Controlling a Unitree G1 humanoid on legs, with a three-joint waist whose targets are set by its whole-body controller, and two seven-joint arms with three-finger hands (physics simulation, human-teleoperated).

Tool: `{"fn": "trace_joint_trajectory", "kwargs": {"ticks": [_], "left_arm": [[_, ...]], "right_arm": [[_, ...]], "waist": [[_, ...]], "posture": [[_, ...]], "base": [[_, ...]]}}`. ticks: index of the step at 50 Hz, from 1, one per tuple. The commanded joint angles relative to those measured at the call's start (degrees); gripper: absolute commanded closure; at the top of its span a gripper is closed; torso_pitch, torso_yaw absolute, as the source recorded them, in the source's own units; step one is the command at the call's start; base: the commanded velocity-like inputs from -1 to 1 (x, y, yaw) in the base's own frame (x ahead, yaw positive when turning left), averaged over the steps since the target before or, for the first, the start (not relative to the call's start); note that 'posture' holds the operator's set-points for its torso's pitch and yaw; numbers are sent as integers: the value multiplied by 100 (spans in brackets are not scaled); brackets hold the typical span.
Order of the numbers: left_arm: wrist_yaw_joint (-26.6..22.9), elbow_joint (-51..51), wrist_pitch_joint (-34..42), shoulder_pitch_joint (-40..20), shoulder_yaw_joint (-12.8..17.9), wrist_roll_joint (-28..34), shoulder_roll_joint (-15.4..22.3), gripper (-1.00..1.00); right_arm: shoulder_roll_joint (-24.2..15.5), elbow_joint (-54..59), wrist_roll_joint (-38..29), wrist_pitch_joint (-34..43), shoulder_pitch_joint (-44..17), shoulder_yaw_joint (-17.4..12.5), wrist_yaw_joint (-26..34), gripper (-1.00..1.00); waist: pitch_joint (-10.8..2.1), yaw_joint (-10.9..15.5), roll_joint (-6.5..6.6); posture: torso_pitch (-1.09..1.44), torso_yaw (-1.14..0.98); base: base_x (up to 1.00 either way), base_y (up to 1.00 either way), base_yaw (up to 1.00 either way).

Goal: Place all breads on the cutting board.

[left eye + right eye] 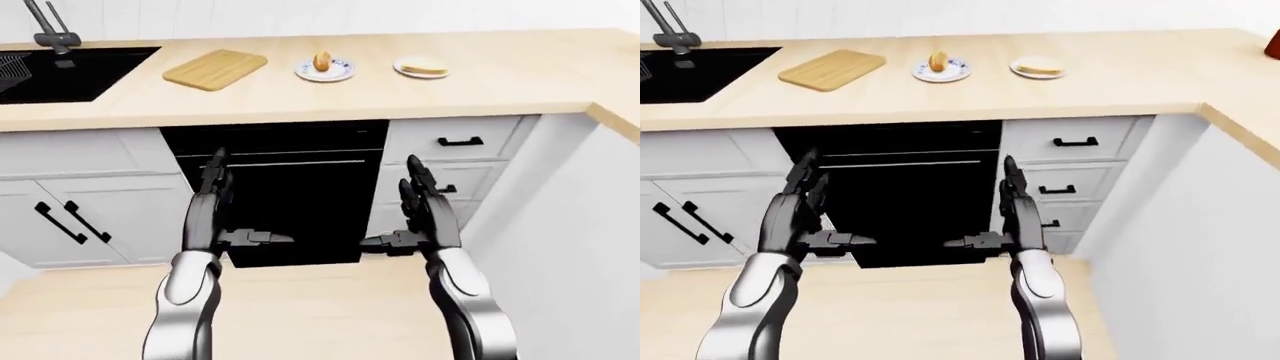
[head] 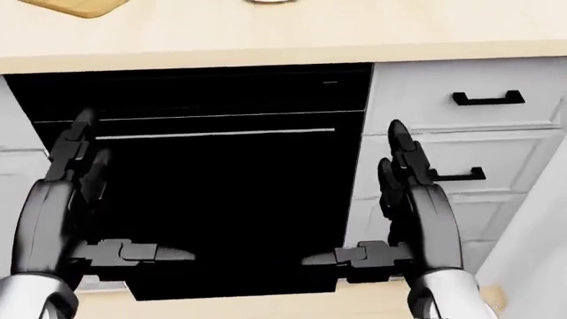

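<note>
A wooden cutting board (image 1: 215,69) lies on the light countertop (image 1: 330,101), bare. To its right a small bread roll (image 1: 322,61) sits on a white plate (image 1: 325,72). Farther right a flat slice of bread (image 1: 424,65) rests on a second white plate (image 1: 421,71). Both hands are held up below counter height, before the black oven. My left hand (image 1: 225,217) is open and holds nothing. My right hand (image 1: 405,217) is open and empty too. In the head view only a corner of the board (image 2: 75,6) shows at the top.
A black sink (image 1: 60,71) with a faucet (image 1: 50,26) sits at the left of the counter. The black oven (image 1: 280,187) is straight ahead, with white drawers (image 1: 450,142) to its right and cabinet doors (image 1: 80,217) to its left. A white wall (image 1: 590,247) stands on the right.
</note>
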Motion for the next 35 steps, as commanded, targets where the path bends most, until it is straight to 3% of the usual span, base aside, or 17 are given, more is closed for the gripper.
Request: {"fn": "trace_joint_trajectory", "kwargs": {"ticks": [1,4,7,8,10,12,17,19,20,21,23,25,30,32,33,34,35], "left_arm": [[-26,-450,-235,-213,-75,-50,10,-100],[-30,-412,-296,-173,-111,-32,-3,-100],[-43,-433,-243,-224,-85,-47,12,-100],[-43,-436,-217,-252,-83,-48,18,-100],[-42,-395,-209,-311,-77,-49,30,-100],[-34,-449,-125,-358,-69,-59,40,-100],[-27,-564,46,-468,-56,-64,73,-100],[-18,-632,177,-566,-47,-67,99,-100],[-9,-736,339,-672,-37,-75,124,-100],[-4,-778,419,-736,-25,-84,140,-100],[16,-846,557,-856,-3,-105,171,-100],[31,-950,709,-956,23,-133,203,-100],[48,-1057,854,-1039,61,-176,255,-100],[51,-1078,879,-1055,66,-184,265,-100],[51,-1083,873,-1049,64,-185,269,-100],[53,-1083,875,-1050,65,-183,273,-100],[52,-1076,867,-1045,70,-183,276,-100]], "right_arm": [[-45,-367,-15,-269,-163,-122,-21,-100],[-37,-425,-9,-238,-149,-118,-34,-100],[-30,-481,2,-219,-150,-119,-49,-100],[-37,-476,-28,-247,-164,-115,-69,-100],[-38,-574,-17,-176,-195,-125,-89,-100],[-47,-559,10,-159,-221,-163,-95,-100],[-88,-752,-123,-160,-273,-145,-168,-100],[-104,-862,-134,27,-375,-208,-213,-100],[-115,-983,-110,203,-456,-252,-238,-100],[-125,-1019,-88,261,-499,-279,-248,-100],[-145,-1130,-29,433,-572,-323,-271,-100],[-165,-1248,26,562,-622,-351,-287,-100],[-189,-1402,184,731,-683,-402,-336,-100],[-204,-1403,208,723,-689,-411,-340,-100],[-212,-1442,214,763,-699,-410,-351,-100],[-220,-1475,215,787,-706,-404,-359,-100],[-224,-1491,213,789,-706,-403,-366,-100]], "waist": [[-220,-21,39],[-242,24,38],[-206,46,-127],[-216,41,-279],[-199,20,-823],[-126,26,-572],[-230,-56,-275],[-269,-97,-74],[-306,-141,-56],[-348,-98,-107],[-109,-72,-171],[19,-61,-214],[-75,70,-269],[-97,124,-388],[-119,132,-515],[-180,111,-745],[-126,62,-664]], "posture": [[0,0],[0,0],[0,0],[0,0],[0,0],[0,0],[0,0],[0,0],[0,0],[0,0],[0,0],[0,0],[0,0],[0,0],[0,0],[0,0],[0,0]], "base": [[1,-47,0],[1,-46,0],[1,-42,0],[1,-10,0],[0,0,0],[0,0,0],[0,0,0],[0,0,0],[0,0,0],[9,0,0],[32,0,0],[52,-4,0],[55,-13,0],[56,-17,0],[56,-17,0],[55,-17,0],[57,-9,0]]}}
